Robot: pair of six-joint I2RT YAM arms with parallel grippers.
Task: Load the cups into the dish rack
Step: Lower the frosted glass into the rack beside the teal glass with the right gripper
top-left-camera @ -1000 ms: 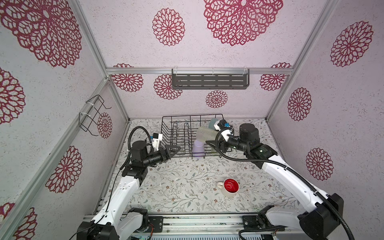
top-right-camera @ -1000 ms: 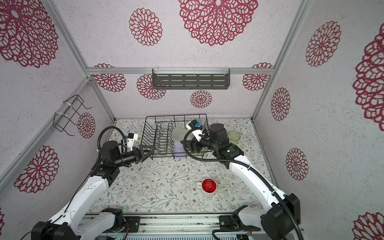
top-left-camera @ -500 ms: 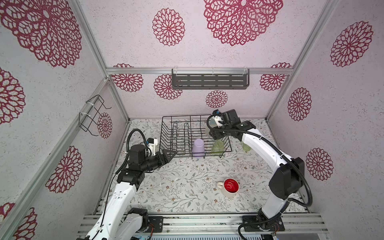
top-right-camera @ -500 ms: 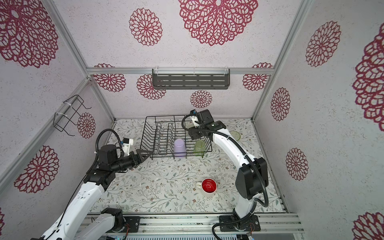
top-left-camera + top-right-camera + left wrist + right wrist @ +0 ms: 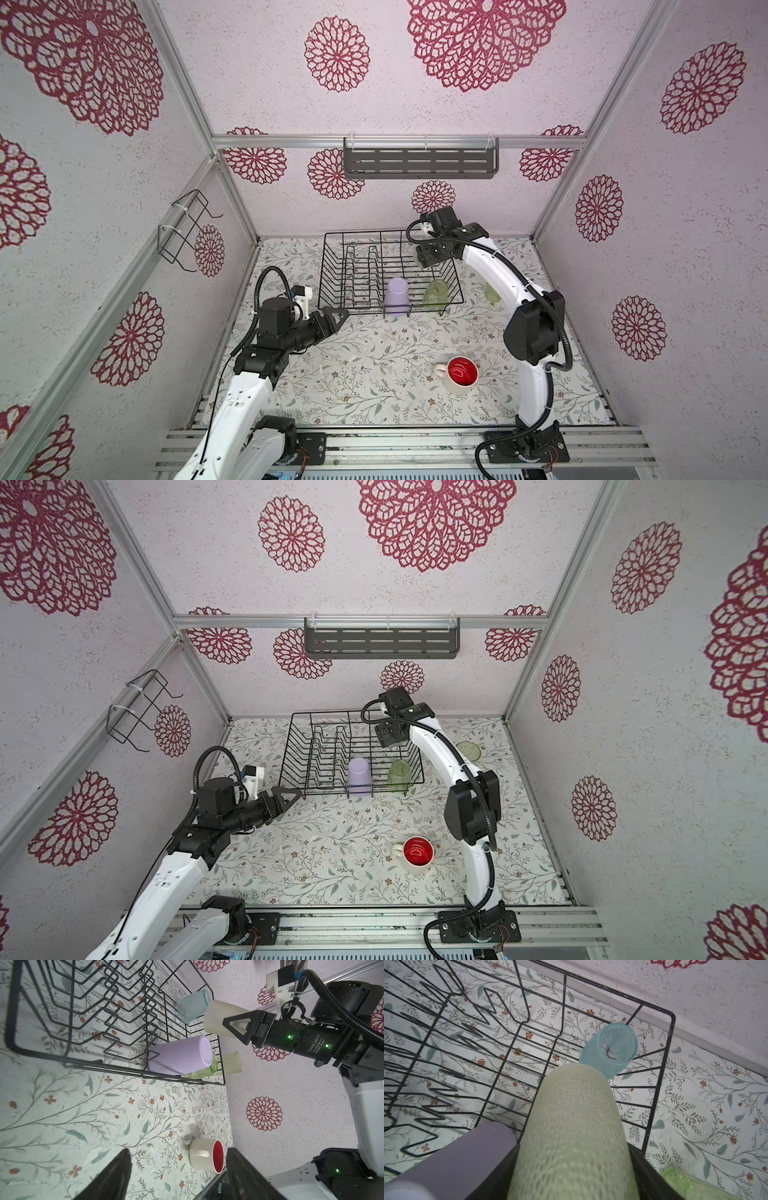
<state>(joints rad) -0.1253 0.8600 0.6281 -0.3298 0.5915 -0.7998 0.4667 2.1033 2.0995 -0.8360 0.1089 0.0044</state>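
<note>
Holding the frosted pale-green tumbler (image 5: 571, 1126) between its two fingers, the right tool (image 5: 228, 1022) hangs over the far right part of the dish rack (image 5: 353, 274).

- Left tool (image 5: 334, 318): fingers spread, nothing between them, level with the rack's near left corner and just beside it.
- Light-blue cup (image 5: 610, 1051): inside the rack's far right corner, base showing, just beside the held tumbler.
- Lilac tumbler (image 5: 396, 296): inside the rack, mouth down, against the near rail.
- Clear-green glass (image 5: 435, 293): inside the rack, at the near right corner.
- Second clear-green glass (image 5: 468, 751): on the bench (image 5: 374, 365) outside the rack's right wall, partly hidden by the right arm.
- Cream mug (image 5: 461, 374): upright on the bench, red interior showing, well apart from the rack.
</note>
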